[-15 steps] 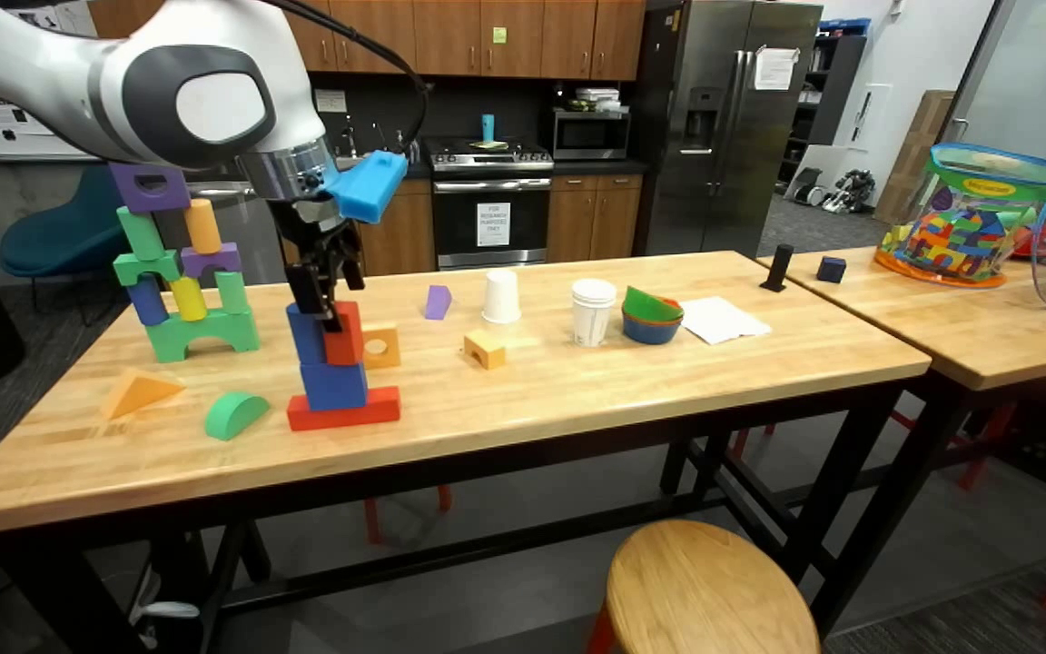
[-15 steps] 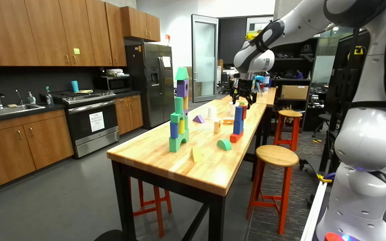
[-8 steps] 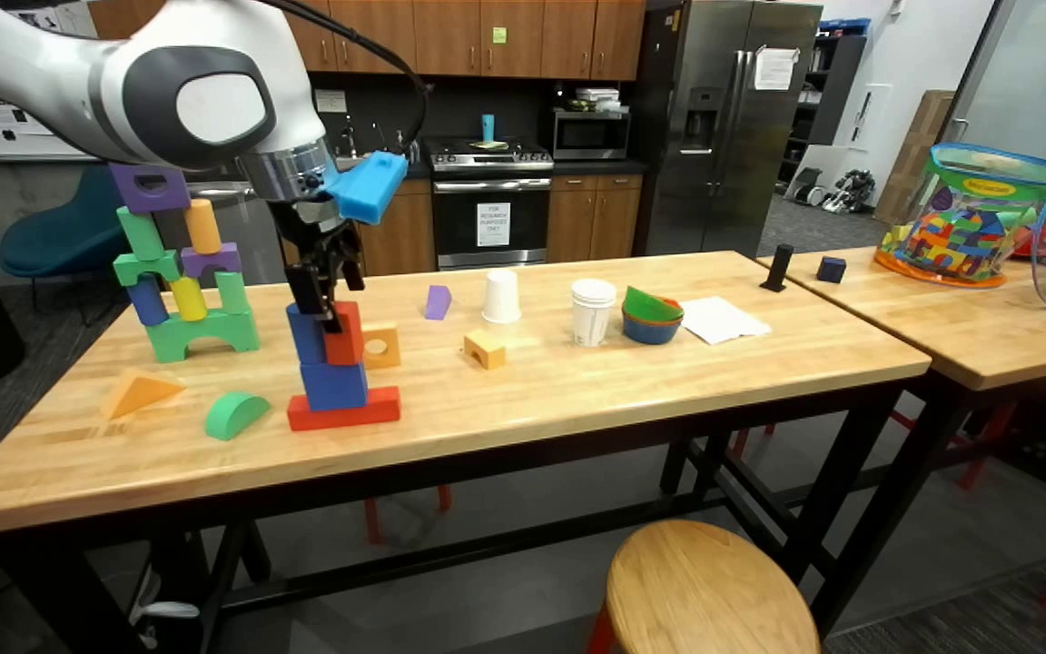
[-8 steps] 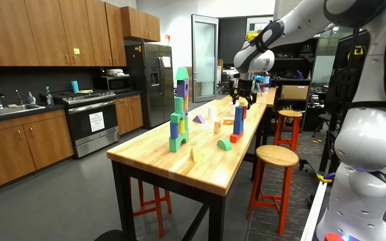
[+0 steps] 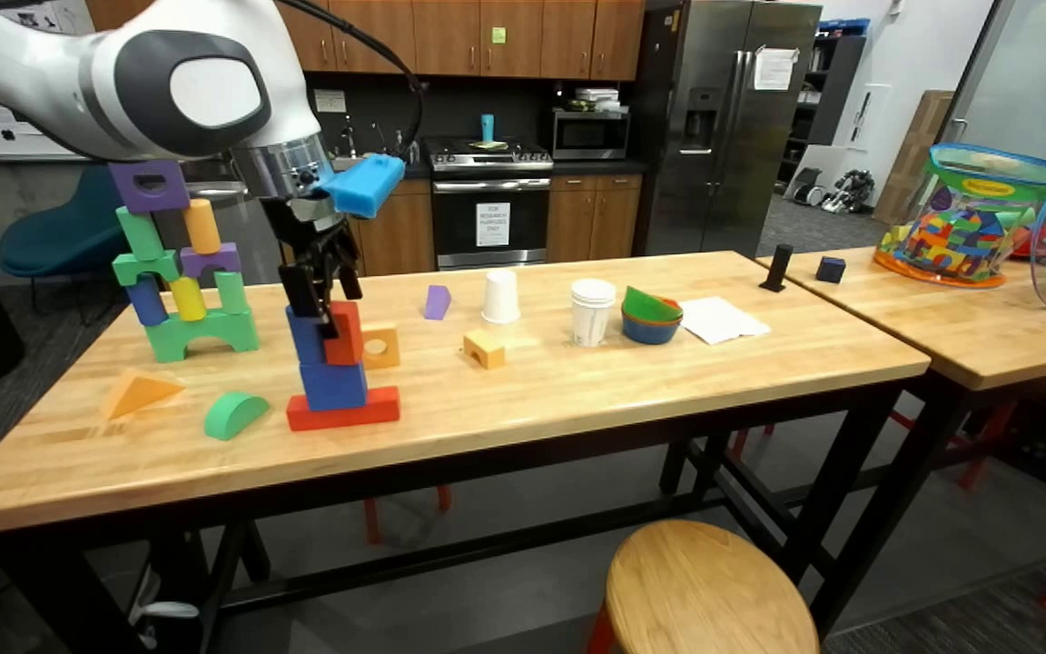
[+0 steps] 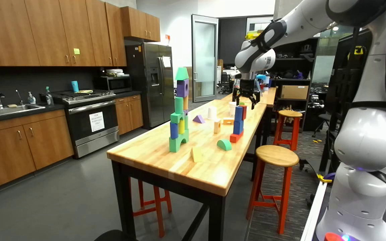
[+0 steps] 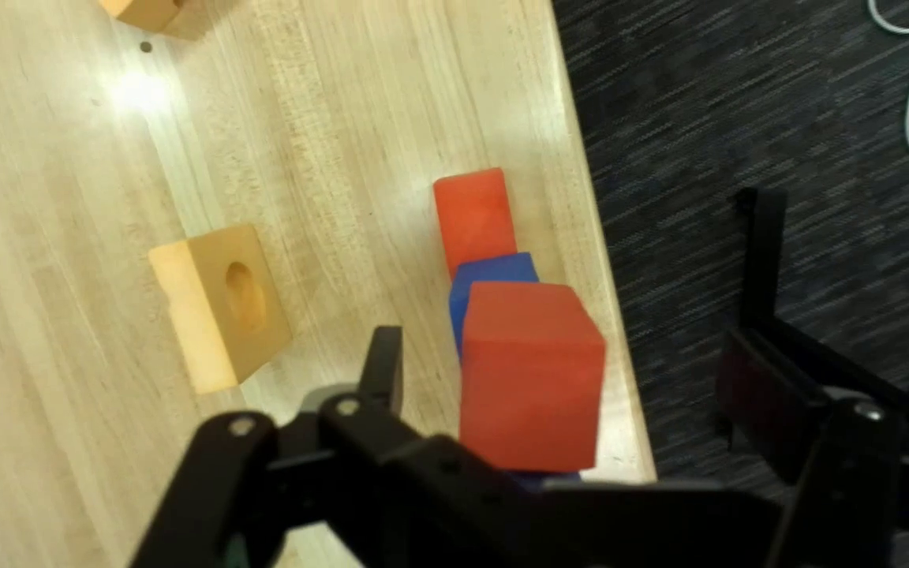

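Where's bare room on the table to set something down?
In an exterior view, the widest stretch is bordered by the long red block, orange arch, paper cups and near edge of the table. Another lies between the white paper and the right end. Crowded: the block stack, where parted fingers hang by the upright red block, near the holed orange block.

End effector (image 7: 573, 304) black; nearest block (image 7: 532, 394) red; holed block (image 7: 218, 315) orange; tabletop (image 7: 352, 134) pale, grain-streaked; carpet (image 7: 675, 142) charcoal, finely streaked.
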Controlling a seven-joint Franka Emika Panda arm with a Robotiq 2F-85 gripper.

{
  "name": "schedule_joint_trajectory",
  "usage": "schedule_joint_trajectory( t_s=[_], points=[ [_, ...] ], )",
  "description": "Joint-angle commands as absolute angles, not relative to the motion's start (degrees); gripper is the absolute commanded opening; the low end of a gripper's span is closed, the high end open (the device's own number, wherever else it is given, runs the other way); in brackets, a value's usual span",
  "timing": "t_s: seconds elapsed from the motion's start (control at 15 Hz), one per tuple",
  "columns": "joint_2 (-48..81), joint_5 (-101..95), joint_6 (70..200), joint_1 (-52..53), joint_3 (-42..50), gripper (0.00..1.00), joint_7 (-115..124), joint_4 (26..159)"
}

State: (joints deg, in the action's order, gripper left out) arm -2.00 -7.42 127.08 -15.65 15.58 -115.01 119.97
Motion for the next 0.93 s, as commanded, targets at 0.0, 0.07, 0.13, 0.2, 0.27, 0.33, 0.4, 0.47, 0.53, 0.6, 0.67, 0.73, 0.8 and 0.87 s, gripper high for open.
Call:
schedule_joint_trajectory(
  t_s=[0.0,0.07,0.13,0.2,0.27,0.33,0.4,0.47,0.53,0.6,0.67,0.73,0.8,0.87],
  points=[
    [-9.11,-12.44,121.32,-15.38,15.51,1.0,-115.37,121.91],
    [-11.39,-13.15,120.68,-15.09,15.31,1.0,-115.48,122.49],
    [-13.18,-13.35,120.94,-14.76,15.18,1.0,-116.09,122.96],
    [-15.29,-13.72,121.04,-14.36,14.9,1.0,-116.18,123.49],
    [-17.4,-14.07,121.71,-13.92,14.61,1.0,-115.9,124.26],
    [-19.27,-14.18,122.16,-13.41,14.43,1.0,-116.09,124.82],
    [-20.85,-13.87,122.12,-12.89,14.44,1.0,-116.4,125.05],
    [-22.05,-13.32,121.68,-12.26,14.52,1.0,-116.78,125.2],
    [-22.96,-13.08,122.29,-11.73,14.74,1.0,-116.92,125.47],
    [-23.64,-12.85,122.07,-11.25,15.01,1.0,-117.06,125.47],
    [-24.18,-12.81,123.27,-10.99,15.19,1.0,-116.37,125.95],
    [-22.24,-13.09,121.5,-10.93,15.26,1.0,-115.94,124.16],
    [-22.72,-13.09,121.41,-10.81,15.31,1.0,-115.92,124.31],
    [-22.76,-13.08,121.35,-10.77,15.35,1.0,-115.92,124.33]
  ],
)
